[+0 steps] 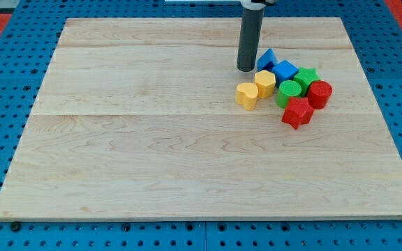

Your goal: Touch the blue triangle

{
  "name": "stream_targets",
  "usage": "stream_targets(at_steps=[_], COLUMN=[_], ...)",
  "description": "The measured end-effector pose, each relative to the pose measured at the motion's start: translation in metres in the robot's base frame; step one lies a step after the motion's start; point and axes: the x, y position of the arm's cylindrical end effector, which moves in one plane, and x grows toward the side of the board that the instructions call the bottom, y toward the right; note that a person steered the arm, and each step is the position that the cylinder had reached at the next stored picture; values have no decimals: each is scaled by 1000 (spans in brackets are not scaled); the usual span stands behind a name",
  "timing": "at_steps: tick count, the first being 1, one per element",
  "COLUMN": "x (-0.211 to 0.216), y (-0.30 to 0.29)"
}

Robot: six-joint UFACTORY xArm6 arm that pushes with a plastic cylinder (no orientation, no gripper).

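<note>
The blue triangle (266, 58) lies on the wooden board (152, 139) at the view's upper right, at the top of a cluster of blocks. My tip (246, 69) is at the end of the dark rod, just left of the blue triangle, touching or nearly touching its left edge. A blue cube (285, 71) sits right below-right of the triangle.
The cluster also holds a yellow heart (247, 95), a yellow block (265, 83), a green cylinder (289, 92), a green star-like block (306, 77), a red cylinder (319, 93) and a red star-like block (297, 111). Blue pegboard surrounds the board.
</note>
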Motion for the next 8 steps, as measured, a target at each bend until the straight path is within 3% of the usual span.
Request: stream_targets(at_steps=[5, 6, 7, 8], x=[-11, -42, -85, -83], y=[-3, -80, -64, 23])
